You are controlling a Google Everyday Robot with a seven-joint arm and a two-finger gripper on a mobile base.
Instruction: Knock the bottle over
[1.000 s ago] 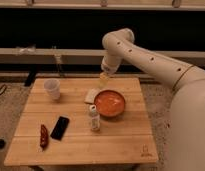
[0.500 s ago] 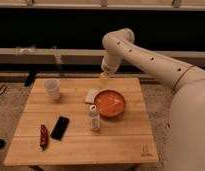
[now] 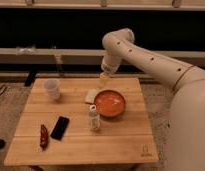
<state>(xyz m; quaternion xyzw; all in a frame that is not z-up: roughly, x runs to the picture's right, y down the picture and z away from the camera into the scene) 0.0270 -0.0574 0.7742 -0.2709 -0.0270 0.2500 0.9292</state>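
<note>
The tool (image 3: 104,80) hovers at the worktop's (image 3: 71,145) far edge; whether it is apart or together cannot be told. The bottle (image 3: 94,118) stands upright well nearer the camera than the tool. It looks light and narrow, so a push near the cap should topple it.

Nothing legible; unreadable mark (image 3: 144,149) on table (image 3: 116,142) corner; gripper (image 3: 104,79) above table's far edge

— Anything moved in the last second?
— Nothing I can make out. The claw (image 3: 104,79) hangs over the far edge of the bench (image 3: 76,145), just behind the orange bowl (image 3: 109,103), exactly where it was.
— And the bottle (image 3: 94,118)?
— Upright, just beside the bowl's near-left rim, as before. No shift shows anywhere.
</note>
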